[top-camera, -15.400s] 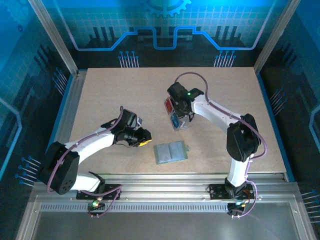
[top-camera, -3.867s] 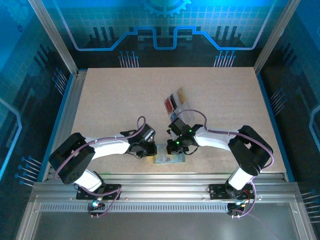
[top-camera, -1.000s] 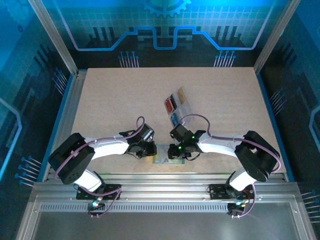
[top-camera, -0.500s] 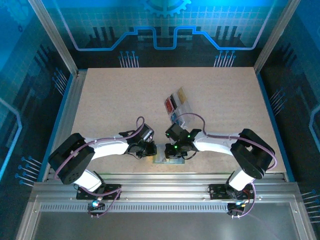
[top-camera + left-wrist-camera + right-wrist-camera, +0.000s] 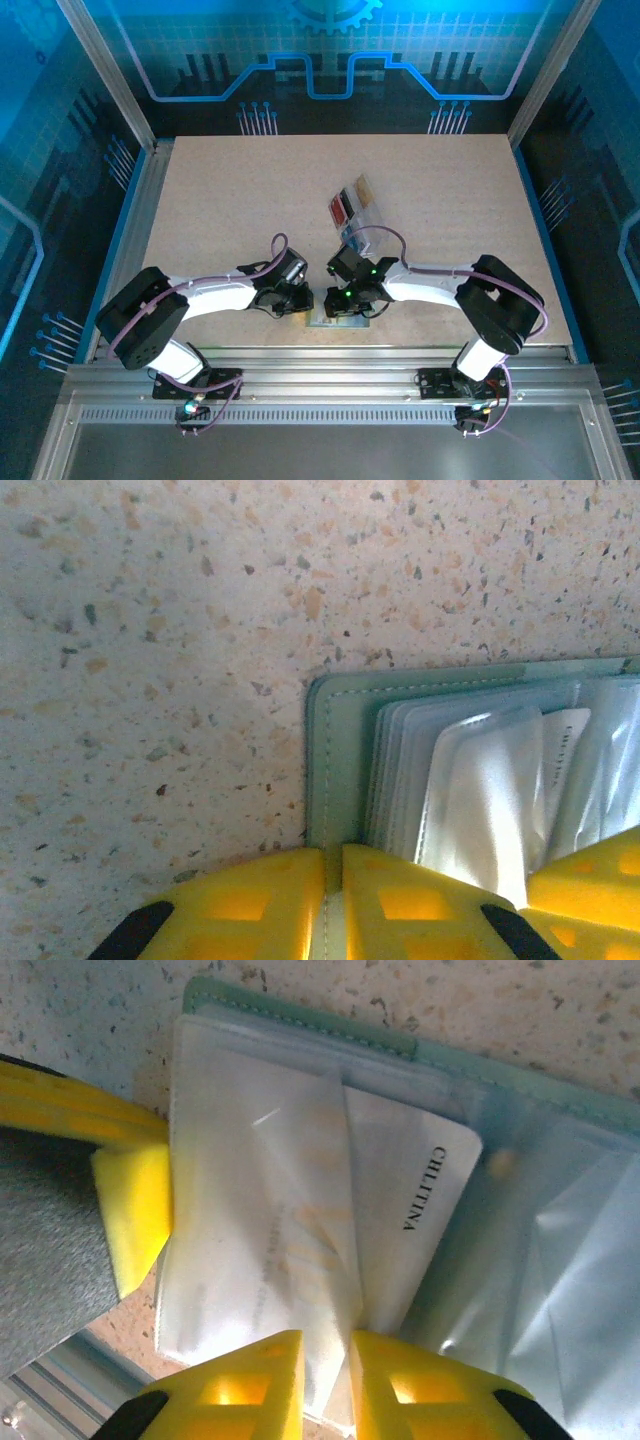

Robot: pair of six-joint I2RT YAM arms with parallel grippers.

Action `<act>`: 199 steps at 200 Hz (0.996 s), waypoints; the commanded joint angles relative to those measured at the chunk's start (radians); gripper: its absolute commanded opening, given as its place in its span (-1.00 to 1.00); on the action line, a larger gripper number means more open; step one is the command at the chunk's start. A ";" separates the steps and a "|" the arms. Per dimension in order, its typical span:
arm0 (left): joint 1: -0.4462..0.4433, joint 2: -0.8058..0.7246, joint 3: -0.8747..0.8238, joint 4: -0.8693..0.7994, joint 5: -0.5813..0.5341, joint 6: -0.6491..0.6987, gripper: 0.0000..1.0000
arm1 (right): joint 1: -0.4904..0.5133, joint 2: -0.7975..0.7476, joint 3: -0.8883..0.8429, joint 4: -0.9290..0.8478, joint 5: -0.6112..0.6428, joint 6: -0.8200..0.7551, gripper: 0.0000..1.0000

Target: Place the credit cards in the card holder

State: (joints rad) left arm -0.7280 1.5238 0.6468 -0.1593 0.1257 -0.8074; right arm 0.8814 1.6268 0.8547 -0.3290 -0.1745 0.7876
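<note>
The sage-green card holder (image 5: 330, 320) lies open near the table's front edge, its clear sleeves (image 5: 480, 790) fanned out. My left gripper (image 5: 299, 304) (image 5: 333, 885) is shut on the holder's green left edge (image 5: 338, 750), pinning it down. My right gripper (image 5: 339, 302) (image 5: 325, 1385) is shut on the near end of a pale credit card (image 5: 290, 1230) with faint orange print, which lies mostly under a clear sleeve. A white printed slip (image 5: 410, 1190) sits in the sleeve beside it. More credit cards (image 5: 341, 208) stand in stacks further back.
A clear compartmented tray (image 5: 356, 206) holding red, tan and blue card stacks sits just behind the right arm. The two grippers are close together over the holder; a finger of the left one (image 5: 135, 1210) shows in the right wrist view. The metal rail (image 5: 330, 355) runs right in front.
My right gripper has slid leftward over the card holder, closer to the left gripper. The left gripper has come down onto the holder, which has turned slightly.
</note>
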 commanded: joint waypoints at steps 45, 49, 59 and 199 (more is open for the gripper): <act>-0.004 0.062 -0.044 -0.048 0.003 -0.007 -0.68 | 0.005 -0.061 0.006 -0.119 0.088 -0.020 -0.74; -0.005 0.062 -0.044 -0.049 0.003 -0.008 -0.68 | 0.004 -0.057 0.005 -0.122 0.094 -0.019 -0.78; -0.003 0.060 -0.045 -0.049 0.003 -0.007 -0.68 | 0.002 -0.045 0.011 -0.130 0.101 -0.020 -0.90; -0.005 0.061 -0.050 -0.045 0.005 -0.009 -0.69 | 0.027 0.081 0.108 -0.070 0.056 -0.055 -0.95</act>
State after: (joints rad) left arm -0.7254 1.5227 0.6468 -0.1596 0.1287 -0.8108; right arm 0.8906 1.6894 0.9257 -0.4458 -0.1043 0.7578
